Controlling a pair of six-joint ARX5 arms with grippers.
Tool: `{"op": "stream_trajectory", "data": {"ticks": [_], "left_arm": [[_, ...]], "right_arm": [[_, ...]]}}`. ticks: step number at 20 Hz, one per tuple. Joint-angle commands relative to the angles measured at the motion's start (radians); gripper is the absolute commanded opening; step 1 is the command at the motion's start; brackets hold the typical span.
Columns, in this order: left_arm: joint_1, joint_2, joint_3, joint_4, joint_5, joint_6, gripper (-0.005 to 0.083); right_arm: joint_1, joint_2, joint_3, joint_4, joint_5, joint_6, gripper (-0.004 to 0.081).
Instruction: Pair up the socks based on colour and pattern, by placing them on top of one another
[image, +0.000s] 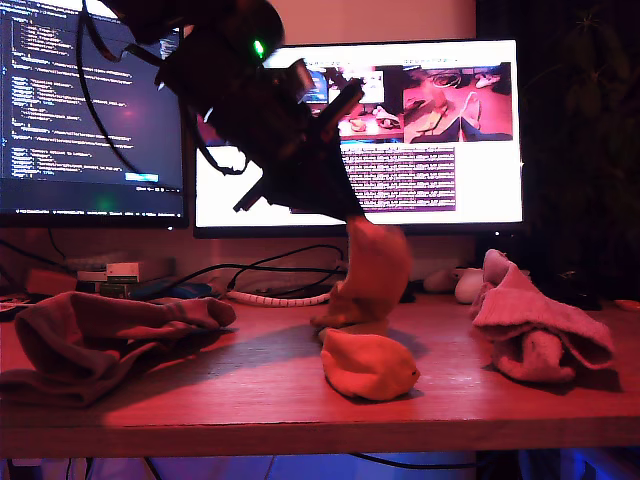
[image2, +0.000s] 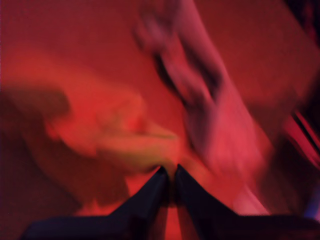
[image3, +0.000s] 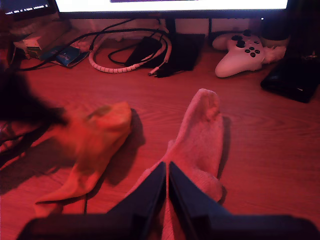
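At the centre of the exterior view, my first end effector (image: 352, 212), pressed together, pinched an orange sock (image: 372, 270) dangling limp above the worktop (image: 250, 385). It looked light and floppy; the cuff seemed the best hold.

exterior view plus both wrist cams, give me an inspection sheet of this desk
surface: wooden desk, red-lit
job's things: maroon socks heaped at the exterior view's left; pink socks at its right; lying orange sock mid-desk; hanging orange sock lifted
clutter: white game controller
grippers: my first gripper shut on hanging orange sock; my second gripper shut, over a pink sock
cables: coiled white cable behind the socks
surroundings: two lit monitors
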Motion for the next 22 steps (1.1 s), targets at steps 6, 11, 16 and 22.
{"op": "stream_trajectory", "data": {"ticks": [6,11,16,22], "left_arm": [[-0.024,-0.002,-0.008,-0.256,0.003,0.032,-0.0020],[-0.088,0.000,-0.008,-0.321,0.005,0.037,-0.0019],[-0.107,0.014,-0.008,-0.316,-0.091,0.043,0.0059],[-0.094,0.014,-0.007,-0.317,-0.138,0.105,0.0441]], "right_arm": [[-0.003,0.000,-0.002,0.012,-0.003,0.002,-0.0011],[-0.003,0.000,-0.002,0.022,-0.002,0.002,-0.0011],[-0.003,0.000,-0.002,0.024,-0.002,0.002,-0.0011],[-0.002,0.000,-0.002,0.024,-0.010,0.002,-0.0011]]}}
